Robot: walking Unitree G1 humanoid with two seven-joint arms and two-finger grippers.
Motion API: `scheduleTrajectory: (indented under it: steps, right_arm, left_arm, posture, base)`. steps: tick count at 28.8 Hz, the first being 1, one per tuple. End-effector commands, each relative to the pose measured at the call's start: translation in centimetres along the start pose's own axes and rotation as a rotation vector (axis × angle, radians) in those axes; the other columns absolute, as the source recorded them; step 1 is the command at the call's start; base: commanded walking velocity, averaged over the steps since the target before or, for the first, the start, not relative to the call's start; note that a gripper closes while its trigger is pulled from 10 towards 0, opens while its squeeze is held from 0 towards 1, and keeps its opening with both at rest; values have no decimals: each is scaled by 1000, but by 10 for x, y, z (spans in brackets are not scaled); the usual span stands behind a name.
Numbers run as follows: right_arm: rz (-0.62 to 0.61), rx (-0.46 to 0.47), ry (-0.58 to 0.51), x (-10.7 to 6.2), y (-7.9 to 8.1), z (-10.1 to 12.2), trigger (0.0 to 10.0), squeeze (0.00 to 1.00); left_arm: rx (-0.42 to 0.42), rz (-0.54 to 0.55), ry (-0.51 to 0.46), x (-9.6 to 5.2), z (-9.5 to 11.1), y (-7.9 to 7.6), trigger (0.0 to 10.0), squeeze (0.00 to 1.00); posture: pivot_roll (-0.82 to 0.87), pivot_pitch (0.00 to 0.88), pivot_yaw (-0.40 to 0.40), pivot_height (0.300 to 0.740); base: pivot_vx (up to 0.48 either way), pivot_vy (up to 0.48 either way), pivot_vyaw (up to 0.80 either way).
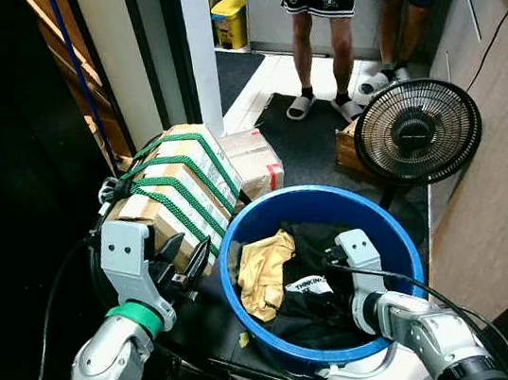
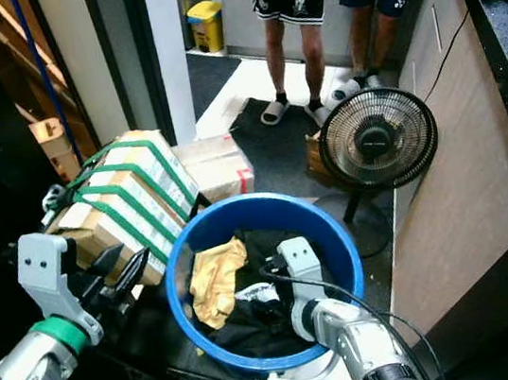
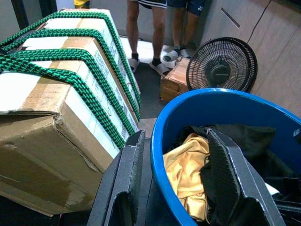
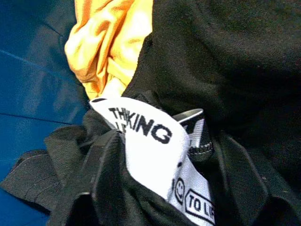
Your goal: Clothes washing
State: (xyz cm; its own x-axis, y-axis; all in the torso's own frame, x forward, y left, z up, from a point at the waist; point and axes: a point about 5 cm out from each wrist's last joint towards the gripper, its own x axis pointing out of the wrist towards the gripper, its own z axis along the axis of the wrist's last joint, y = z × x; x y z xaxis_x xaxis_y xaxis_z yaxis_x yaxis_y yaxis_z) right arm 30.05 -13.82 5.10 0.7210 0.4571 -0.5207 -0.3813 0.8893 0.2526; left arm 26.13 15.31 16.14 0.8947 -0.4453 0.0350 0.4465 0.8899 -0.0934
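Basically reached right gripper (image 1: 331,286) into blue tub (image 1: 240,225), fingers apart around black clothes (image 4: 225,61); needed closing next.

Clothes (image 1: 291,275) lie in the tub (image 1: 389,227), boxes (image 1: 174,197) to its left, fan (image 1: 418,132) behind it.

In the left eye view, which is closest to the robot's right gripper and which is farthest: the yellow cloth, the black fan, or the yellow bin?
From the right gripper, down in the blue round tub:
1. Crumpled yellow cloth, in the tub toward the robot's left.
2. Black round floor fan, beyond the tub on the right.
3. Yellow plastic bin, far back by the doorway.
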Motion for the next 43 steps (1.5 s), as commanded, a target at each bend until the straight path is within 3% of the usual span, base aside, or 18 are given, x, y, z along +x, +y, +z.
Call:
scheduleTrajectory:
  steps: [1, 26, 32, 33, 35, 36, 37, 38, 40, 43]
  right_arm:
    - [13, 42, 63, 1, 2, -20, 0, 0]
    - [54, 42, 28, 1, 3, -15, 0, 0]
    - [114, 39, -81, -4, 7, 5, 0, 0]
    - [134, 42, -101, -5, 8, 9, 0, 0]
    - [333, 100, -270, -22, 19, 49, 0, 0]
    - [333, 100, -270, -22, 19, 49, 0, 0]
    - [470, 107, -396, -39, 26, 79, 0, 0]
    - [470, 107, -396, -39, 26, 79, 0, 0]
    - [503, 114, -490, -50, 26, 102, 0, 0]
    - [396, 192, -737, -63, 11, 147, 0, 0]
  left_arm:
    - [-5, -13, 15, -2, -2, -2, 10000, 0]
    - [1, -26, 7, 1, 0, -1, 10000, 0]
    - [5, -27, 3, 0, 1, 0, 10000, 0]
    - [6, -26, 2, 0, 2, 1, 10000, 0]
    - [7, -28, 0, 0, 3, 3, 10000, 0]
    - [7, -28, 0, 0, 3, 3, 10000, 0]
    - [8, -31, -2, 1, 3, 4, 10000, 0]
    - [8, -31, -2, 1, 3, 4, 10000, 0]
    - [11, -34, -4, 1, 4, 4, 10000, 0]
    - [16, -31, -11, 3, 5, 5, 10000, 0]
  posture:
    - [156, 70, 47, 740]
    - [162, 44, 49, 740]
    - [167, 39, 51, 740]
    - [167, 39, 51, 740]
    - [162, 31, 58, 740]
    - [162, 31, 58, 740]
    - [160, 27, 59, 740]
    - [160, 27, 59, 740]
    - [160, 27, 59, 740]
    - [161, 23, 60, 740]
  base:
    - [0, 0, 0]
    - [0, 0, 0]
    - [0, 0, 0]
    - [0, 0, 0]
    - [0, 0, 0]
    - [0, 0, 0]
    - [0, 0, 0]
    - [0, 0, 0]
    - [0, 0, 0]
    - [0, 0, 0]
